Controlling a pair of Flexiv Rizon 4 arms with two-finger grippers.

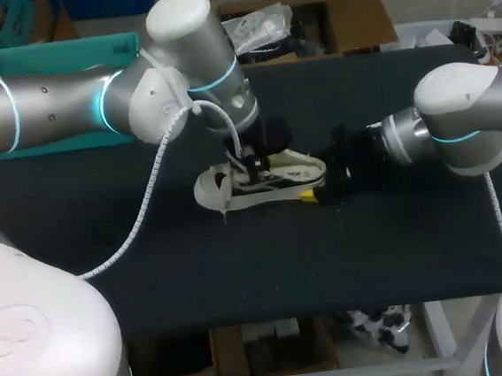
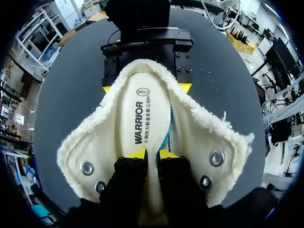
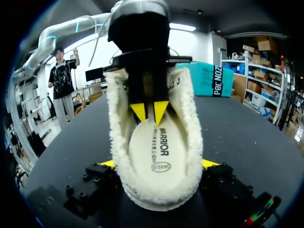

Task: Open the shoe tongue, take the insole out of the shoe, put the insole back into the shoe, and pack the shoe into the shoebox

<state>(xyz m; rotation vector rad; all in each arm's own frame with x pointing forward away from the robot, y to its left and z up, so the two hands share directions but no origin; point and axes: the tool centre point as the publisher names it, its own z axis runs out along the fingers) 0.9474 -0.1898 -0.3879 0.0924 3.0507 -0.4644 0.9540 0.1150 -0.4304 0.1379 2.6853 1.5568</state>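
Note:
A cream shoe (image 1: pixel 268 182) with a fleecy lining (image 2: pixel 199 137) lies on the black table, its mouth spread wide. Its white printed insole (image 2: pixel 142 109) lies inside, also seen as the insole (image 3: pixel 159 156) in the right wrist view. My left gripper (image 2: pixel 153 154) reaches down into the shoe from above, its yellow tips nearly together, pinched on the middle of the insole. It shows too as the left gripper (image 1: pixel 250 163) and the left gripper (image 3: pixel 149 111). My right gripper (image 3: pixel 159 164) stands wide around the heel, one finger against each side; it is the right gripper (image 1: pixel 318 193) overhead.
A teal box (image 1: pixel 60 55) stands at the table's back left corner, behind my left arm, and shows as the teal box (image 3: pixel 211 78) beyond the shoe. Bare black tabletop (image 1: pixel 267 266) stretches in front of the shoe.

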